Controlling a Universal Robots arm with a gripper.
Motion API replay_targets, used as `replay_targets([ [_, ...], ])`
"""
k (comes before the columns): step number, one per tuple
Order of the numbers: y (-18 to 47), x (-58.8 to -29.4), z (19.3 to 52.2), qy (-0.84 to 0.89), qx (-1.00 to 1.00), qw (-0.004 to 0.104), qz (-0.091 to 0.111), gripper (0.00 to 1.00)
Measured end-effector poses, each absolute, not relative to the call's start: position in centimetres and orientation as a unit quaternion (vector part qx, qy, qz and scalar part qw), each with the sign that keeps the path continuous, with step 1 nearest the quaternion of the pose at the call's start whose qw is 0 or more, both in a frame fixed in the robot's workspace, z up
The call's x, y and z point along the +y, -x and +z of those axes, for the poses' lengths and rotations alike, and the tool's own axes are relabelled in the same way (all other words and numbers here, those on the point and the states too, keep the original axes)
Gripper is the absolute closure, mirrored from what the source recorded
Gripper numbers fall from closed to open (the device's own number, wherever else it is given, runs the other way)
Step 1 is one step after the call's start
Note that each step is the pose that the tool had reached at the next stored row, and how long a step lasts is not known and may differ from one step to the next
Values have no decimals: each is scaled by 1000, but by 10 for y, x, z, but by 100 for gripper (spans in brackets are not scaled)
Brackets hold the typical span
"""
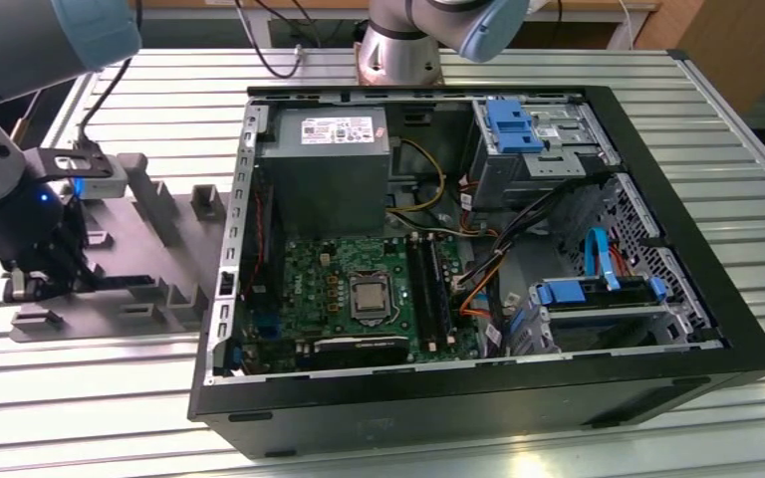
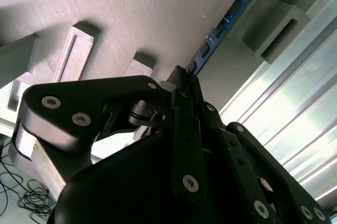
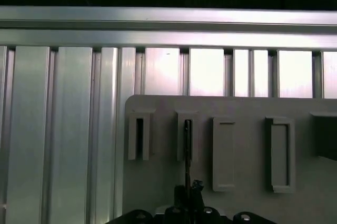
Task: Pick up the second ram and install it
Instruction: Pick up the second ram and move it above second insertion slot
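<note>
1. ram [image 2: 221,26]: we list it as a thin blue-green board standing on edge in a slot of the holder [image 2: 131,18]. In the first wrist view we see the ram [image 3: 187,145] edge-on as a dark line rising out of a narrow raised slot. An empty narrow slot lies on one side of it and two wider ones on the other.
2. gripper [image 2: 181,79]: we record its black jaws as drawn narrow and closed on the near end of the ram. In the first wrist view the gripper [image 3: 188,195] meets the ram's edge in line with the slot. In the exterior view the gripper [image 1: 40,284] sits low over the holder, at the exterior view's left.
3. holder [image 1: 143,259]: we note a flat grey plate with raised blocks and slots, lying on the table just beside the case on the exterior view's left. The first wrist view shows its slots in a row across the plate [image 3: 247,108].
4. table [image 1: 91,398]: we log ribbed aluminium slats under both holder and case.
5. case [image 1: 489,398]: we enter an open black computer case lying on its side, well apart from the gripper.
6. motherboard [image 1: 343,269]: we find it green, flat inside the case, with long black slots [image 1: 422,279] running beside the processor socket.
</note>
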State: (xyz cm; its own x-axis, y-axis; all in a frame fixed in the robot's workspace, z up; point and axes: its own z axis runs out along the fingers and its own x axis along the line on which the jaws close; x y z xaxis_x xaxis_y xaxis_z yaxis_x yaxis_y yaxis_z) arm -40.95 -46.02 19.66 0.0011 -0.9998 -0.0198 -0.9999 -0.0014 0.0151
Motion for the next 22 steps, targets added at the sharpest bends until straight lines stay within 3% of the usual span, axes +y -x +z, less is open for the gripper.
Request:
replay_targets([
  [22, 410, -460, 222, 707, 707, 2, 12, 86],
])
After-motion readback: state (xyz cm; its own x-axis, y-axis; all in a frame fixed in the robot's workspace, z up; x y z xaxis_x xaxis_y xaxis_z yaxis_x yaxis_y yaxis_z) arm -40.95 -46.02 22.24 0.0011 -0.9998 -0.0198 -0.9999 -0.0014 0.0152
